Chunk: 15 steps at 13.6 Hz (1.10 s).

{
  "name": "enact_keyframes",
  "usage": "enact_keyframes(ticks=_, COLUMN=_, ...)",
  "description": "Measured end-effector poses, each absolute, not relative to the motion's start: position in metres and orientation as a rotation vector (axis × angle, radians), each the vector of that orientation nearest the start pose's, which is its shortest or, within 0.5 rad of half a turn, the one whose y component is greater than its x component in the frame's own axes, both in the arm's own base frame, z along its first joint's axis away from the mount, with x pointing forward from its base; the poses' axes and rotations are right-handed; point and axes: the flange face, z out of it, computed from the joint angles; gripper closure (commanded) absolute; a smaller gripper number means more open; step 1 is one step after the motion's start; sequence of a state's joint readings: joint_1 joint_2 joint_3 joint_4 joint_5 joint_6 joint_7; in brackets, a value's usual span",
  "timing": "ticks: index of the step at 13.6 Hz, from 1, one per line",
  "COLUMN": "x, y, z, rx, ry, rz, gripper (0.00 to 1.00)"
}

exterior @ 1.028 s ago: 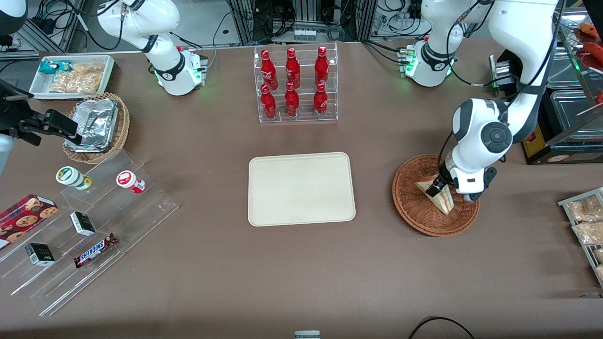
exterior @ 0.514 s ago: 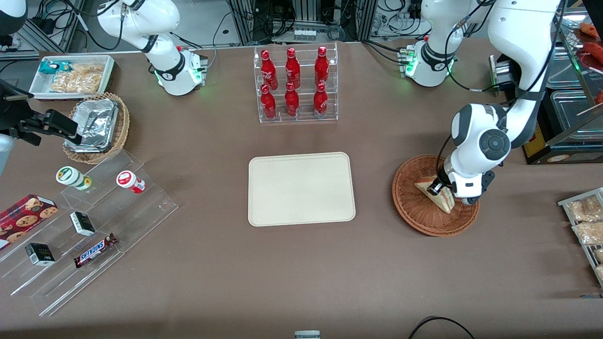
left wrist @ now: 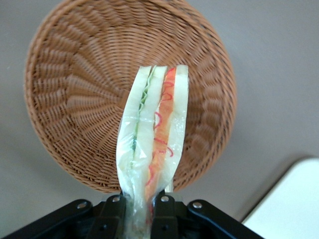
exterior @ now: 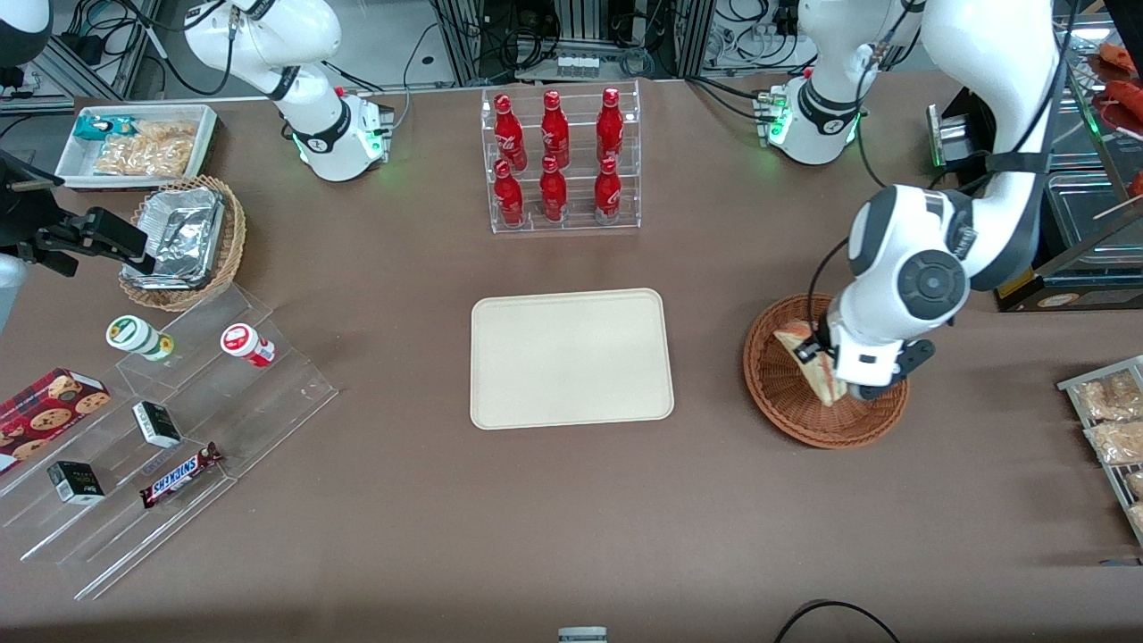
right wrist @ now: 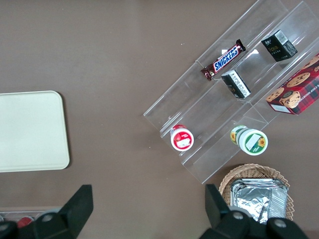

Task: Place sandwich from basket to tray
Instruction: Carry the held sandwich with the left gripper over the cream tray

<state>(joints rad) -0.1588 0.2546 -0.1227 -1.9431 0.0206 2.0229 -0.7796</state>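
Gripping one sandwich (left wrist: 152,144), the gripper (exterior: 817,350) pinches its wrapped end between both fingers (left wrist: 113,215) and holds it above the one basket (exterior: 786,402), clear of the weave. One tray (exterior: 571,357) lies bare beside it. Farther off stand six red bottles (exterior: 555,156).

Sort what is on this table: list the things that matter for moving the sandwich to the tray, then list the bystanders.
For the job:
- sandwich, clamped in the gripper and held above the basket
- basket, toward the working arm's end
- tray, nothing on it

Just lying about:
- red bottles in a clear rack
- Snickers bar
- cookie box
- foil containers in a tan basket
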Motion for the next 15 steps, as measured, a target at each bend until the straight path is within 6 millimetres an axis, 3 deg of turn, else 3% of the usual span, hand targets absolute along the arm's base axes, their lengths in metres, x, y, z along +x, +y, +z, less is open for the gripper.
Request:
enact_keyframes(ticks=4, x=0.551, y=-0.215, z=0.335, rx=-3.038, ry=-0.385, rz=0.245, gripper=1.00)
enact_keyframes(ticks=7, x=0.539, y=-0.287, z=0.319, rx=-3.065, ry=-0.220, rz=0.221, gripper=1.00)
enact_keyframes(ticks=15, x=0.511, y=-0.455, z=0.278, rx=-3.110, ry=-0.271, rz=0.141, gripper=1.00)
